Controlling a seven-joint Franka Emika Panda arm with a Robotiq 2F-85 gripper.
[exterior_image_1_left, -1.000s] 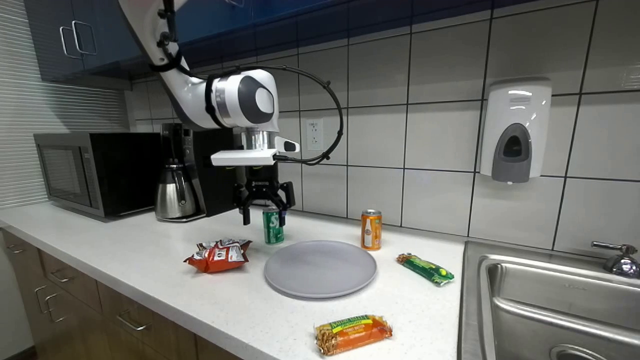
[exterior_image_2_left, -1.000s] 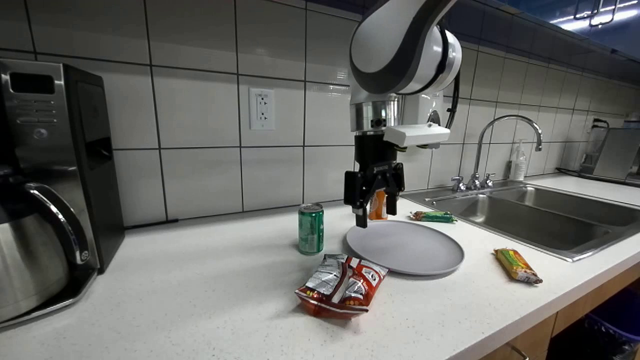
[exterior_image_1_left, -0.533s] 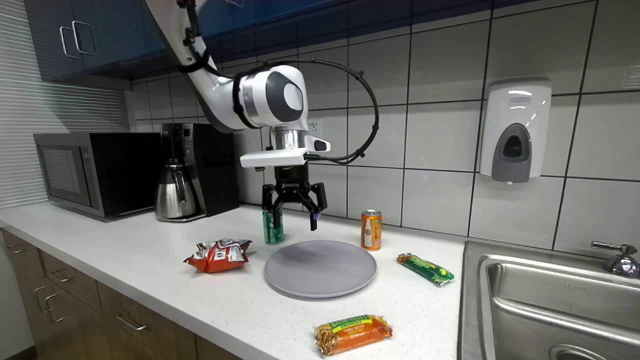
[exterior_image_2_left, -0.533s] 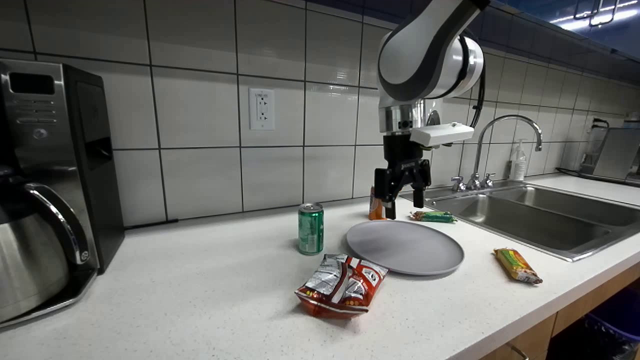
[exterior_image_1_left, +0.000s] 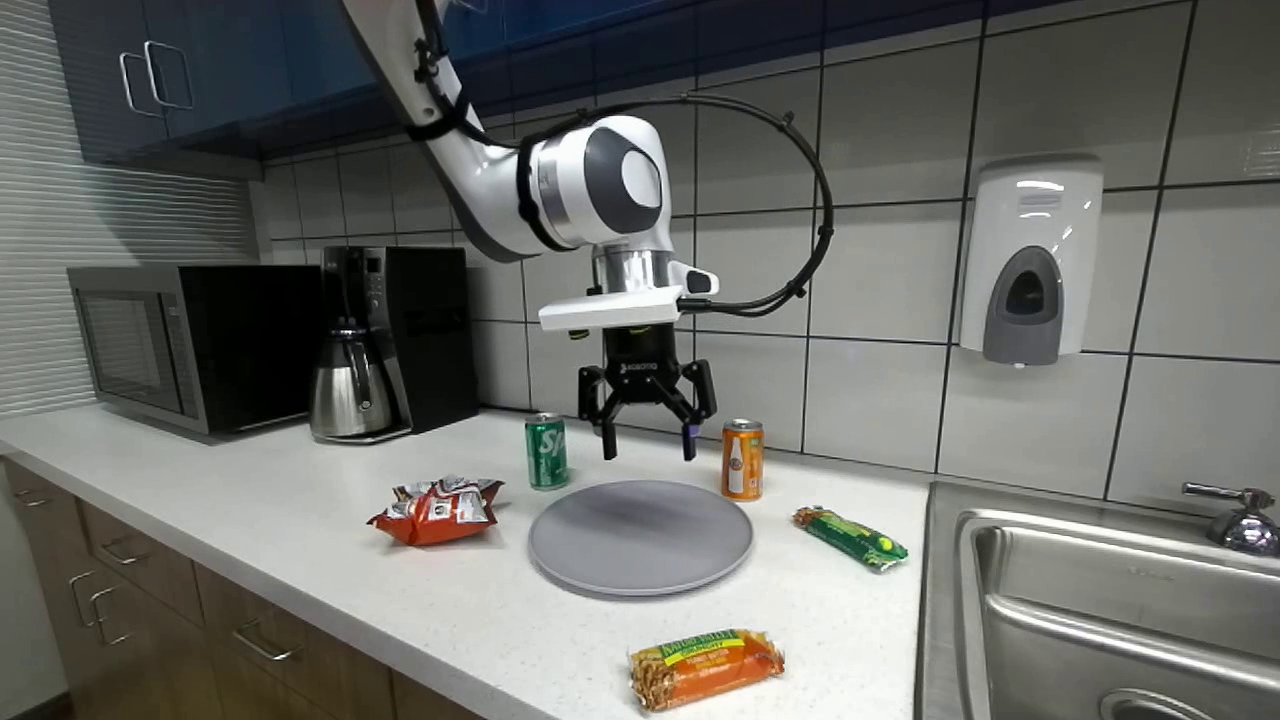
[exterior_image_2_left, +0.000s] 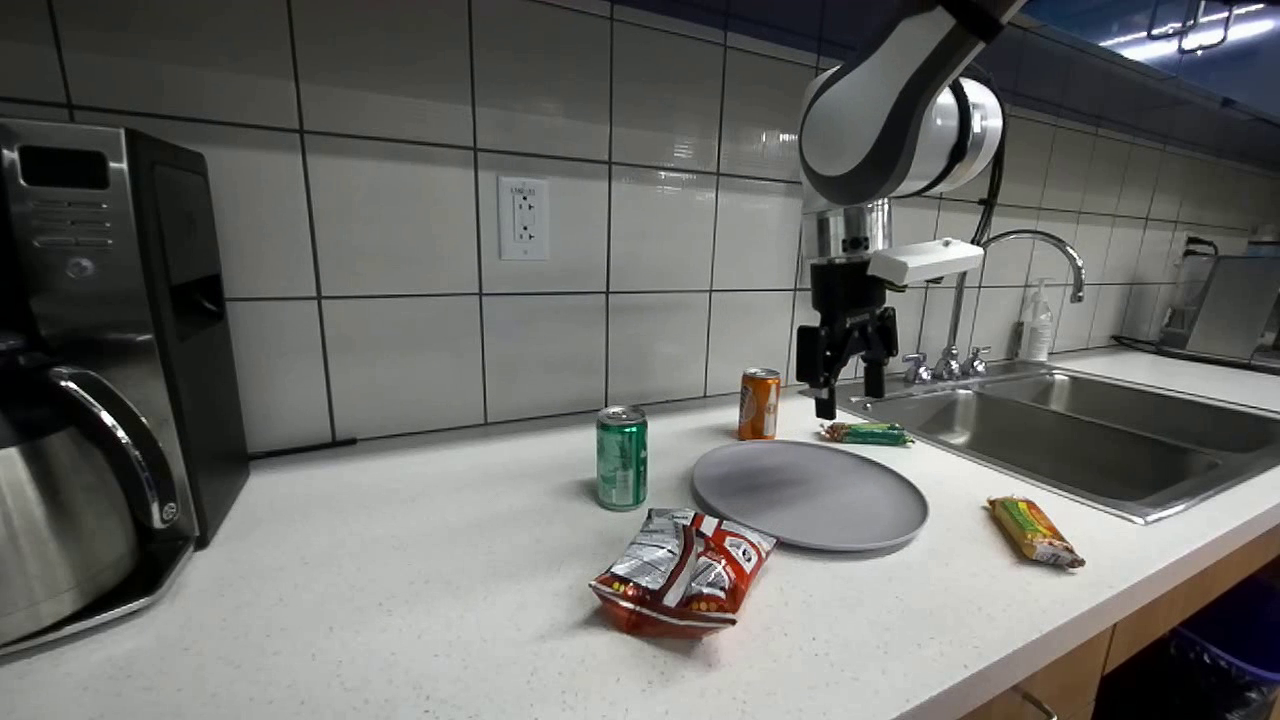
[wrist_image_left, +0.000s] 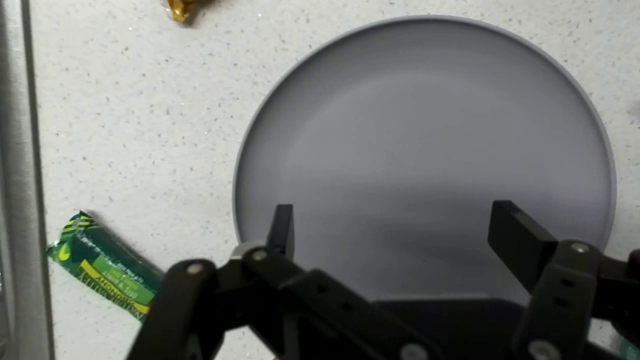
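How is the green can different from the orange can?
The green can shows big white letters, but the orange can shows a white bottle shape. The green can stands nearer the coffee maker, while the orange can stands nearer the sink.

Both have silvery tops and stand upright on the counter near the plate, and the hand touches neither.

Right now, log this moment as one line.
gripper: open, holding nothing | position: over grey plate, not touching | around it: green can, orange can, red bag, green-wrapped bar, orange-wrapped bar | also: sink
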